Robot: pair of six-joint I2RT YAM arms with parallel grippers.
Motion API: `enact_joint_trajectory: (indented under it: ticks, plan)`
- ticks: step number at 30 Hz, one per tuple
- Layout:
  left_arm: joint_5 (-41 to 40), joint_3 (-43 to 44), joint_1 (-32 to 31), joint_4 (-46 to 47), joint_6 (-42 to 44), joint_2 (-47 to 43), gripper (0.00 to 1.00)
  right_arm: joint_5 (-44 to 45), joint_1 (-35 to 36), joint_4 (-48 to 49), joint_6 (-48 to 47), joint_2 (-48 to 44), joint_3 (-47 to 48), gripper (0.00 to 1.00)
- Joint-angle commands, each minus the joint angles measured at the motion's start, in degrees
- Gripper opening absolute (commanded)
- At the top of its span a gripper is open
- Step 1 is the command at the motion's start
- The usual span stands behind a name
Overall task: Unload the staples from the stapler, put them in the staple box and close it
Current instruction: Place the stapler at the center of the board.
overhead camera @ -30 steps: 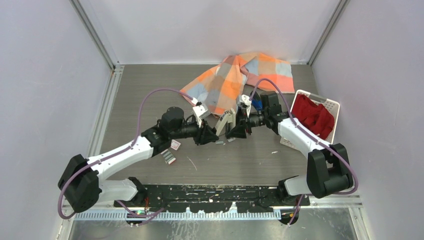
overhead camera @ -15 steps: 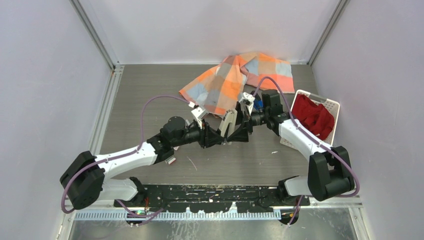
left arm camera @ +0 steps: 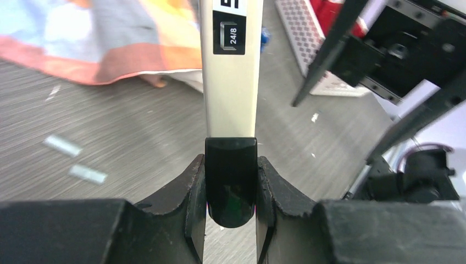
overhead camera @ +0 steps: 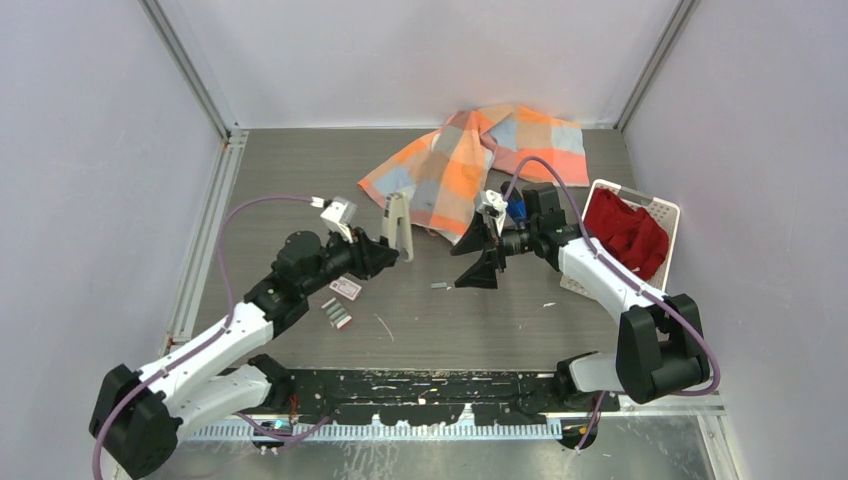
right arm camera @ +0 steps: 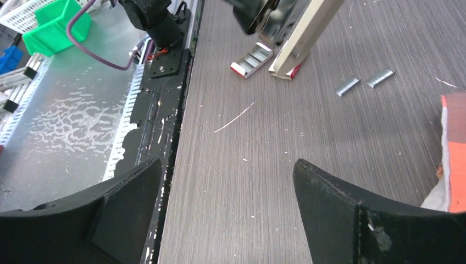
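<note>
We see a checked orange, grey and pale-blue cloth rumpled across the back of the grey wood-grain table. Its near edge lies just behind the slim cream-bodied stapler with a black end and a "24/8" label. The left gripper is clenched on that black end and holds the stapler at left-centre of the table. We cannot tell whether its far end touches the tabletop.

The right gripper faces it from the right, fingers spread wide with nothing between them. On the table between the two grippers lie the staples, two short silver-grey strips close together, apart from both grippers.

Near the left gripper lies a small flat white-and-red packet. Just in front of it is a small red-edged tray packed with silver strips. A few thin pale slivers are scattered over the near half of the table.

At the right edge stands a white perforated plastic basket, holding bunched red fabric that rises above its rim. Off the table, in the right wrist view, we see a green plastic bin; we cannot make out its contents.
</note>
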Motion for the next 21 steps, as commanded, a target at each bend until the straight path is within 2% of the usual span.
enact_joint_trajectory:
  ticks: [1,7,11,18,21]
  plan:
    - [-3.94,3.22,5.90,-8.15,-2.98,-4.03,0.00,1.34,-0.43,-0.59,-1.98,-1.57,2.60,0.94]
    - [-0.33,4.61,17.88,-12.59,-8.87,-2.85,0.00,1.82,-0.82,-0.55,-2.05,-1.67,2.53,0.94]
    - [-0.05,7.81,23.59,-16.58,-10.47,0.31,0.00,2.13,-0.94,-0.55,-2.06,-1.69,2.59,0.94]
    - [4.39,6.98,35.26,-10.88,-20.37,4.78,0.00,2.55,-0.99,-0.55,-1.98,-2.06,2.60,0.94]
    - [3.25,8.88,38.10,-13.56,-22.39,7.45,0.00,2.55,-1.03,-0.56,-1.94,-2.11,2.62,0.94]
